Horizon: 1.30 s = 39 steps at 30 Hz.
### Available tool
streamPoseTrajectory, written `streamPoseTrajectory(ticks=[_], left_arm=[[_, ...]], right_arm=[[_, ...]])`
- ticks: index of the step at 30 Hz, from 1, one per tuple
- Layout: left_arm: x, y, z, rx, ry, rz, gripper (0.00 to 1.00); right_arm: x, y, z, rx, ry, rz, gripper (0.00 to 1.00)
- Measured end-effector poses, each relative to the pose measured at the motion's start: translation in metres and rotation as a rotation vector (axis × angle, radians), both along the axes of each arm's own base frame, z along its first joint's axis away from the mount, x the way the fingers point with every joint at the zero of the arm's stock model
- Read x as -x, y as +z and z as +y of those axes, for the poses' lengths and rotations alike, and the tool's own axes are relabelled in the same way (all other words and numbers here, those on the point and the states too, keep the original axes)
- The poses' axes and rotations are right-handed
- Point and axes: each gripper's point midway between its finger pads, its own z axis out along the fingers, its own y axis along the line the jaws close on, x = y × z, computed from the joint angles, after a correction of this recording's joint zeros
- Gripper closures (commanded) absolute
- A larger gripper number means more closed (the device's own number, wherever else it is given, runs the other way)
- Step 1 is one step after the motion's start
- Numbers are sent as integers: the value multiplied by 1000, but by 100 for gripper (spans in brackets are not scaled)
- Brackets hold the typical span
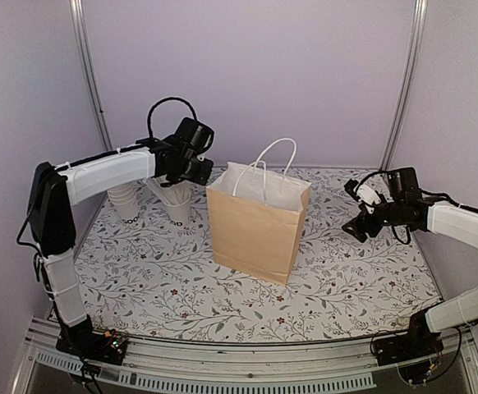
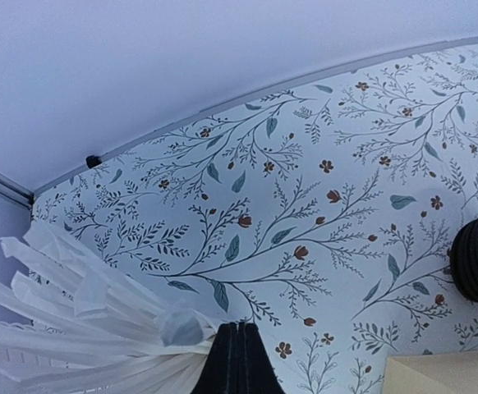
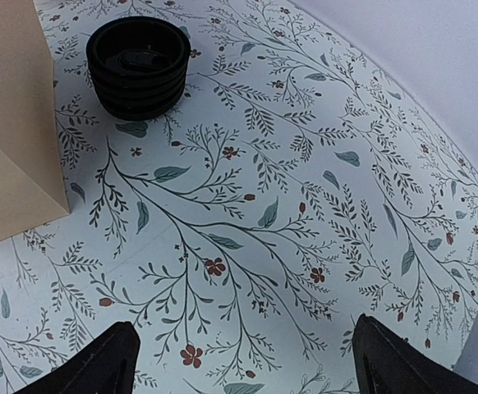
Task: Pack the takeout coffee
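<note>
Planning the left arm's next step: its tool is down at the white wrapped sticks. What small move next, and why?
Probably a short straight lift. The left tool is shut right at the fanned wrapped sticks, and whether it pinches one can't be told; lifting would show it. The paper bag stands open nearby.

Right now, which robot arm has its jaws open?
The right gripper: its jaws stand wide apart above the floral table. The left gripper has its jaws pressed together beside the white wrapped sticks.
</note>
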Motion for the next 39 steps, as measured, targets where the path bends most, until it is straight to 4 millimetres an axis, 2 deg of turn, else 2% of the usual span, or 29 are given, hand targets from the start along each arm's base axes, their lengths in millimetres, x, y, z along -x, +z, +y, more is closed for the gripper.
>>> streamPoseTrajectory(ticks=[5, 6, 8, 9, 11, 13, 23, 32, 34, 39], left_arm=[[8, 25, 5, 16, -5, -28, 100], [10, 35, 6, 27, -7, -42, 94], [15, 55, 8, 56, -16, -71, 69], [18, 64, 8, 75, -24, -82, 63], [21, 77, 8, 124, -35, -91, 57], [21, 81, 9, 164, -40, -84, 55], [7, 45, 19, 231, -23, 32, 51], [-5, 16, 16, 230, -25, 95, 52], [-9, 14, 15, 228, -22, 96, 55], [-17, 15, 11, 227, -28, 85, 73]], right_arm=[[0, -1, 0, 1, 1, 4, 7], [0, -2, 0, 2, 1, 6, 7], [0, -4, 0, 2, 1, 10, 7], [0, -4, 0, 2, 1, 11, 7], [0, -5, 0, 3, 2, 14, 7], [0, -5, 1, 3, 4, 14, 7], [1, -6, 1, 4, 5, 19, 7], [1, -6, 1, 4, 5, 19, 7], [1, -6, 1, 4, 6, 19, 7], [1, -6, 1, 4, 6, 20, 7]])
